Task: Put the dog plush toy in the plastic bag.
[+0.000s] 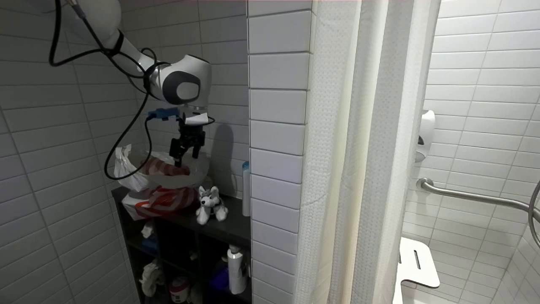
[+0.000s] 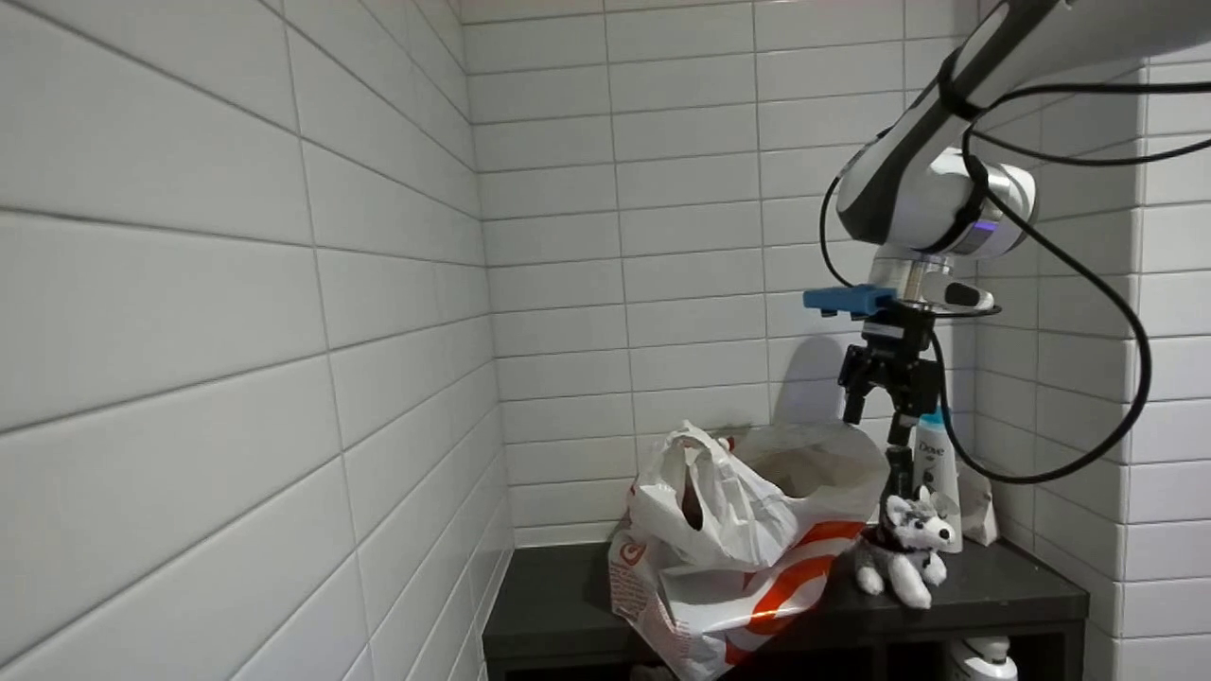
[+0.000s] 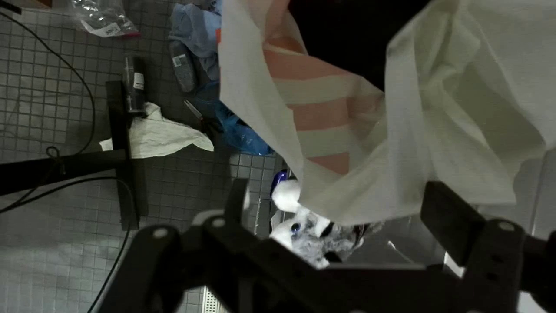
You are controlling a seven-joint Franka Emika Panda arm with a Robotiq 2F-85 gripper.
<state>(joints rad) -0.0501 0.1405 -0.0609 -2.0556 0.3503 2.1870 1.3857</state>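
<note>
The dog plush toy [image 2: 908, 553], white and grey with a dark-marked head, sits upright on the dark shelf top in both exterior views. Close beside it stands the plastic bag [image 2: 747, 586], whitish with red stripes, its mouth spread open at the top. My gripper [image 2: 876, 430] hangs pointing down above the toy, near the bag's rim, its fingers apart and holding nothing. In the wrist view the toy [image 3: 312, 237] shows below and between the open jaws, partly covered by the gripper body and the bag's edge [image 3: 391, 174]. The bag's inside looks dark there.
A white Dove bottle [image 2: 935, 463] with a blue cap stands behind the toy. Tiled walls bound the shelf top [image 2: 558, 596], and a tiled wall end [image 1: 276, 169] rises beside it. Cubbies below hold bottles, including a white one [image 1: 237, 270]. A black cable loops from the arm.
</note>
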